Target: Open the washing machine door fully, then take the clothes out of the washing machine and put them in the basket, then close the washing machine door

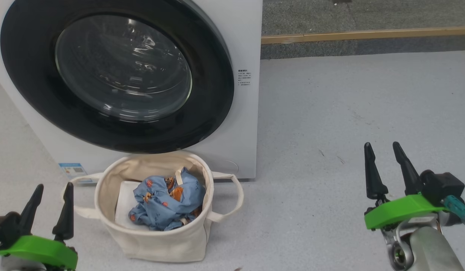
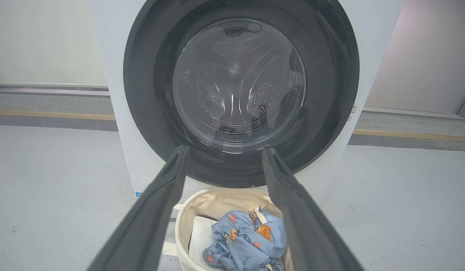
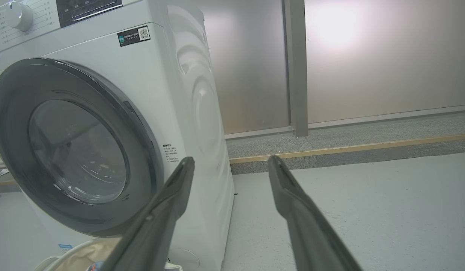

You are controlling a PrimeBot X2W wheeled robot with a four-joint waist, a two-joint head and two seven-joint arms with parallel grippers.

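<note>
The door [image 1: 123, 71] looks shut, the clothes [image 1: 166, 201] lie in the basket [image 1: 157, 244] below it, just right of the left fingers [image 1: 66, 210], spread, empty and the nearer pair; the right fingers [image 1: 371, 173], spread too, hang well apart.

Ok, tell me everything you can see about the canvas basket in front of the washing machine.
The basket is round, of soft cream canvas, with a loop handle on each side. It stands upright and open on the grey floor, just before the washing machine, below its shut door. Inside lie a crumpled light-blue garment with small orange figures and, to its left, a flat white sheet. Whether its rim touches the washing machine cannot be told.
</note>
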